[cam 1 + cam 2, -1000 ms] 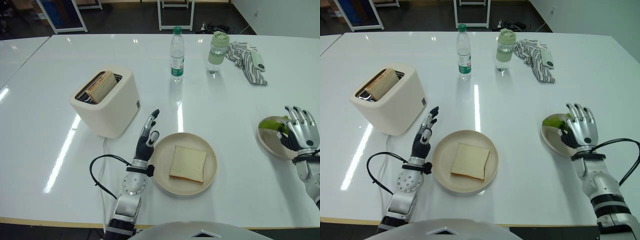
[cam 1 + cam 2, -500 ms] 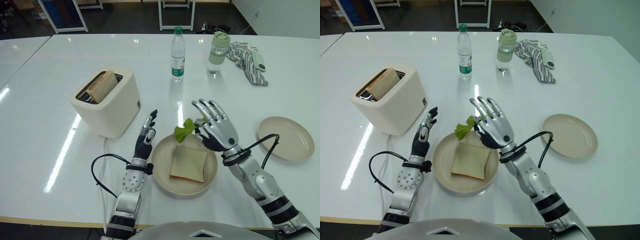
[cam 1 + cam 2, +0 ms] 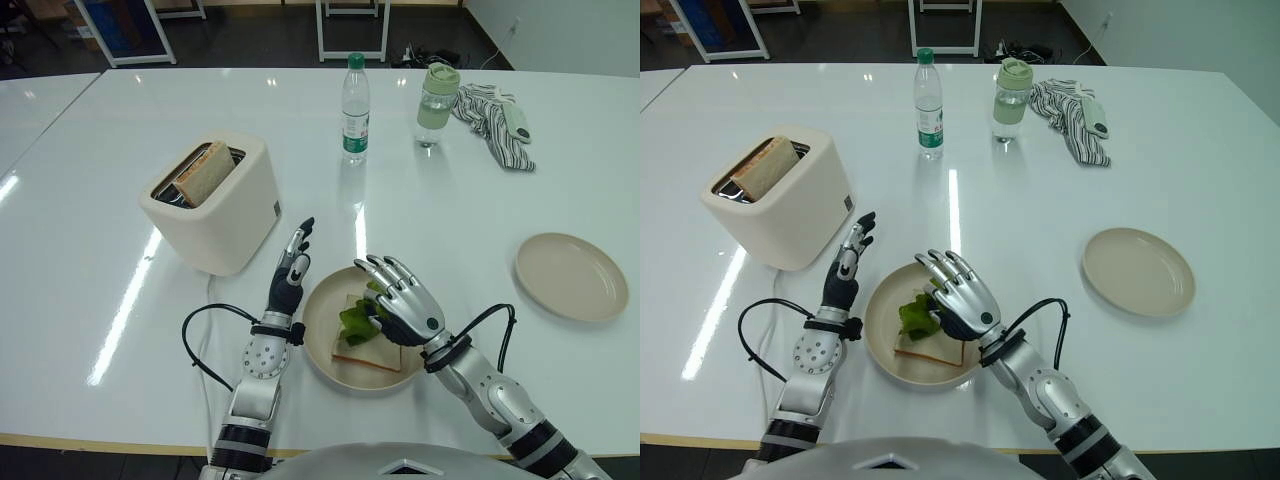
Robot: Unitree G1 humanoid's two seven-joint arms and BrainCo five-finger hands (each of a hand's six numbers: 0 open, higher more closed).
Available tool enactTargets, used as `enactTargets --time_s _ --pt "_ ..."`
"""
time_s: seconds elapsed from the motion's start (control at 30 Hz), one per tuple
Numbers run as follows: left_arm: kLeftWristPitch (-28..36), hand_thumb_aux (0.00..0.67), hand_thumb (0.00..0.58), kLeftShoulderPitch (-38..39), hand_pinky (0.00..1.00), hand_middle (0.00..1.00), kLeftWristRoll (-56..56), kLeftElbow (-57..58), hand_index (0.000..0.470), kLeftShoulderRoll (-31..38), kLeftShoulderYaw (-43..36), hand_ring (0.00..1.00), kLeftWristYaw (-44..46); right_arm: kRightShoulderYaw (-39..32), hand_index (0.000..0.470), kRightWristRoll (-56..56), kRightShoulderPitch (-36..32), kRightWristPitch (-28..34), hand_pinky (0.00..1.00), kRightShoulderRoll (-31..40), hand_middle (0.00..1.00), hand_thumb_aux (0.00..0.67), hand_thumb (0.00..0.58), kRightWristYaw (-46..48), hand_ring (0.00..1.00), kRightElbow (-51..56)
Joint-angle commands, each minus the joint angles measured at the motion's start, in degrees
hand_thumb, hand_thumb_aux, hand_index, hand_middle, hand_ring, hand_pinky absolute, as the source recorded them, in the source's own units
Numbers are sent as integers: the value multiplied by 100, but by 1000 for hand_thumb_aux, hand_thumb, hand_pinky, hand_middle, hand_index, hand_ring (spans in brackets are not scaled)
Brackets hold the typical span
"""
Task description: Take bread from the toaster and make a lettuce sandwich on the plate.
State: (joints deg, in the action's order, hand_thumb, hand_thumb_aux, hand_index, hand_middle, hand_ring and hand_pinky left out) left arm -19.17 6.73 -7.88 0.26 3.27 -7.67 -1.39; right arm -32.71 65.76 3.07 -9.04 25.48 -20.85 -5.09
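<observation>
Right hand (image 3: pixel 402 308): pinches lettuce (image 3: pixel 354 321) on bread (image 3: pixel 362 353), near plate (image 3: pixel 318 308).
Left hand (image 3: pixel 290 281): outstretched, holding nothing, just left of plate.
Toaster (image 3: pixel 225 215): far left, slice (image 3: pixel 203 172) inside.

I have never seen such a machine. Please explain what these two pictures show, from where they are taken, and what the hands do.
It is a humanoid robot; both pictures come from the two eyes of its head camera, looking down at a table. Its left hand is held open in the air beside the plate. Its right hand lies over a lettuce leaf on a bread slice on that plate; whether it grips the leaf, I cannot tell. A second slice stands in the toaster. Further off: a second plate, a bottle, a cup, a striped cloth.
</observation>
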Motion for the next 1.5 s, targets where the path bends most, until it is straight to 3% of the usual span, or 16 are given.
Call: enactTargets --time_s 0.03,0.33,0.57,1.03,1.5 --pt "-44 0 0 7 0 0 -39 136 0 -9 28 0 -15 267 470 -175 -204 -31 0 70 0 670 580 45 0 182" --pt "-154 0 0 -18 0 0 -92 326 0 -36 -15 0 -33 769 470 -497 -1263 32 0 -235 0 670 580 11 0 560" --pt "-188 0 0 10 0 0 -140 386 0 -88 -78 0 -74 766 470 -534 -1563 -14 0 -312 0 670 580 47 0 714" --pt "-174 0 0 66 0 0 -156 317 0 -64 -36 0 -69 133 470 -414 300 -278 0 -162 0 670 580 106 0 204" --pt "-200 0 0 91 0 0 -200 416 0 -58 -55 0 -108 263 470 -301 834 -209 0 -43 0 670 580 243 0 -637"
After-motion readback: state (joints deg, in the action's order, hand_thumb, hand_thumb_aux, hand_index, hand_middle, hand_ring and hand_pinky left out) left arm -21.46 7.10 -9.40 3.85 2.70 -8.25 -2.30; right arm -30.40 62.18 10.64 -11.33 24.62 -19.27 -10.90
